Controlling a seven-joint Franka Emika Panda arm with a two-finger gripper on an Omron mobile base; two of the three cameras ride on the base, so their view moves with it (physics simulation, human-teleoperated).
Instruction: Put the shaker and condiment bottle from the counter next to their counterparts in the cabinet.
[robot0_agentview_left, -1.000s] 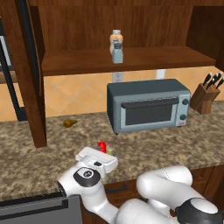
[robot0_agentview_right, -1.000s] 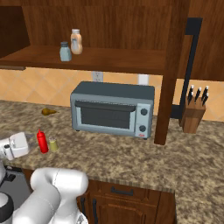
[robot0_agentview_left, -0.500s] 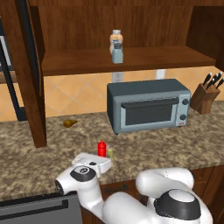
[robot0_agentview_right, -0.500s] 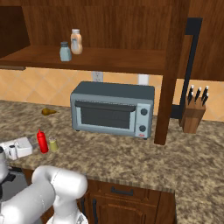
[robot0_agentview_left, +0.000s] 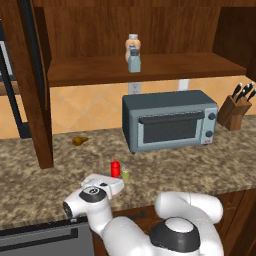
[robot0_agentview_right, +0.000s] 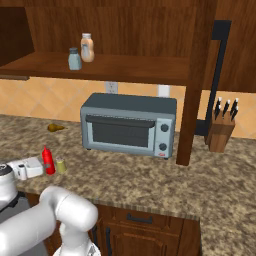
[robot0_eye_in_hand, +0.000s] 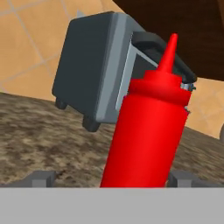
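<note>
Condiment bottle (robot0_eye_in_hand: 146, 131) upright on counter (robot0_agentview_left: 200, 165), nozzle up, in front-left of toaster oven (robot0_agentview_left: 170, 119). Shaker (robot0_agentview_left: 126, 173) just beside. Gripper (robot0_eye_in_hand: 111, 177) wide open, fingers flanking bottle, not gripping.

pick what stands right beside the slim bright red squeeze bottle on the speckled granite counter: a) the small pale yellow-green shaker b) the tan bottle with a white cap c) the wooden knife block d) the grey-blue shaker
a: the small pale yellow-green shaker stands right next to the slim bright red squeeze bottle on the speckled granite counter, in front of the grey toaster oven.
</note>
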